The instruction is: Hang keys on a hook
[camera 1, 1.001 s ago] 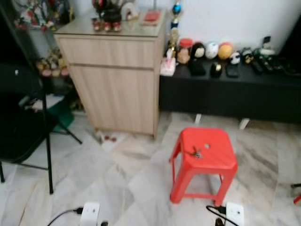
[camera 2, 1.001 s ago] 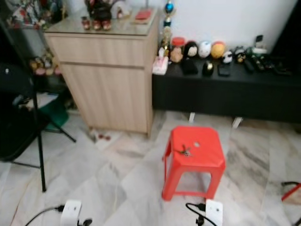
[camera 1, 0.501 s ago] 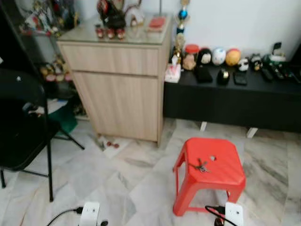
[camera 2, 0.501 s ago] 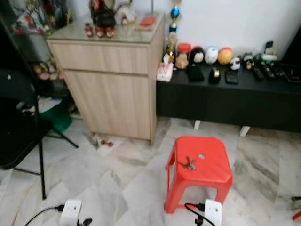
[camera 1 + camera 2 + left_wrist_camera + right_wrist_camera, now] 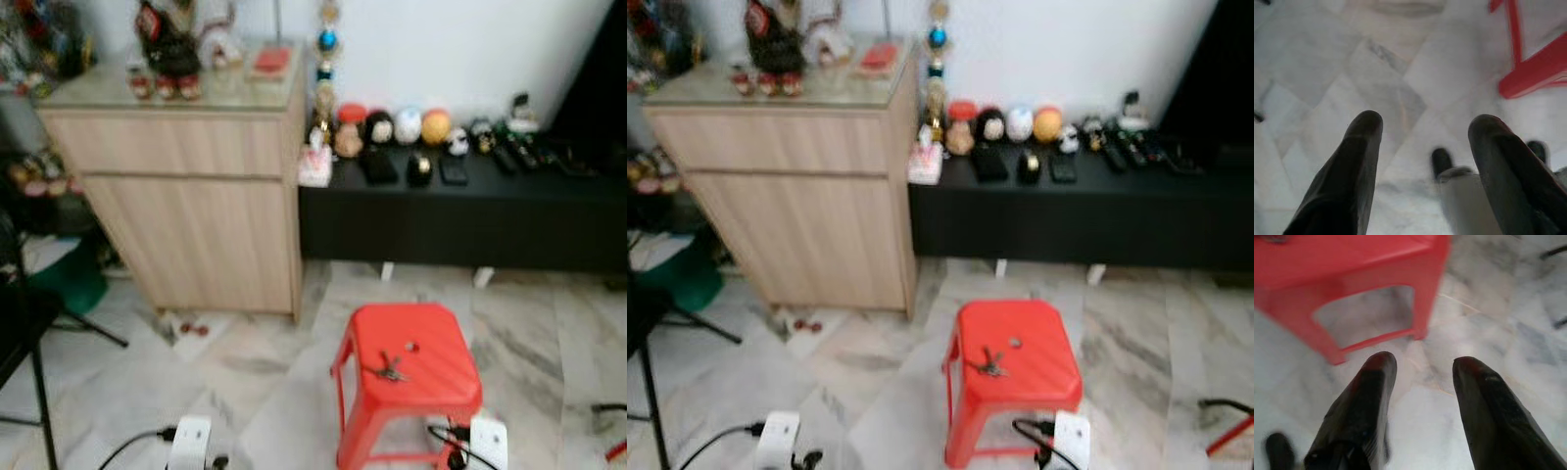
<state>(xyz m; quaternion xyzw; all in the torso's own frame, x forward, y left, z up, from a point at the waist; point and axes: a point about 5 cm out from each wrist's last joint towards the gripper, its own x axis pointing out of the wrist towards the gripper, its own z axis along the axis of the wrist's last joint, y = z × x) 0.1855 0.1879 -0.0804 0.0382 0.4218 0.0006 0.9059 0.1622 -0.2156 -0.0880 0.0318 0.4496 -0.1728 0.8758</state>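
A small bunch of keys (image 5: 390, 368) lies on the top of a red plastic stool (image 5: 431, 377) standing on the marble floor, also seen as keys (image 5: 990, 365) in the right eye view. My left gripper (image 5: 1422, 128) hangs open above the floor, a leg of the stool (image 5: 1537, 68) off to one side. My right gripper (image 5: 1420, 367) is open too, low beside the stool (image 5: 1342, 264), with nothing between its fingers. No hook can be made out in these blurred views.
A light wooden cabinet (image 5: 186, 196) with figurines on top stands at the left. A low black bench (image 5: 460, 211) with small ornaments runs along the white wall. A black folding chair (image 5: 20, 333) is at far left. Cables and white boxes in front are parts of my own grippers.
The whole picture has shifted left, so the camera has turned right; the stool and cabinet stay where they were. The keys lie unmoved on the stool.
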